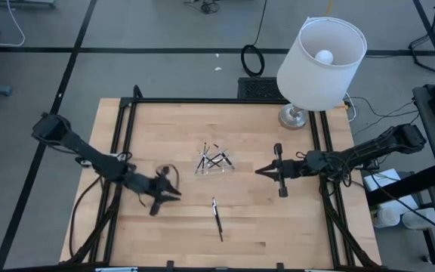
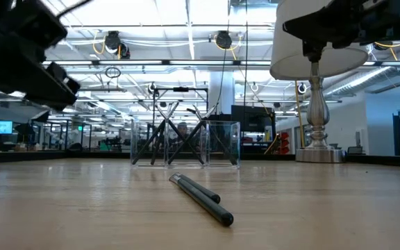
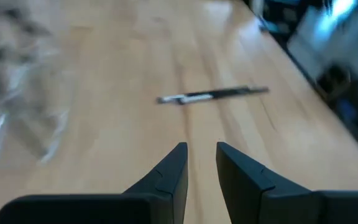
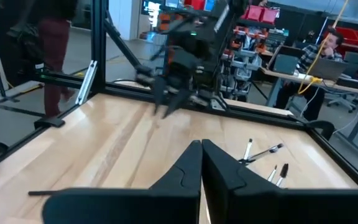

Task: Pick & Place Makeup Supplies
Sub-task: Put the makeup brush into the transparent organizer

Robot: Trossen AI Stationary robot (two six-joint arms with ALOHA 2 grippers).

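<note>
Makeup supplies [image 1: 214, 159] stand bunched in a clear tray [image 2: 186, 144], with two sticks together on the table [image 1: 180, 128].

Measured from the tray: the pair of sticks lies flat on the wood nearer the table's front edge. The left arm reaches in low from the left, its left tool [image 1: 174, 190] off to the tray's left and front, fingers [image 3: 169, 174] slightly parted with bare wood showing between them, grasping nothing. The right arm stretches level from the right, its right tool [image 1: 259, 171] just right of the tray, clenched and empty. A lamp [image 1: 319, 60] stands behind the tray, to the right.
</note>
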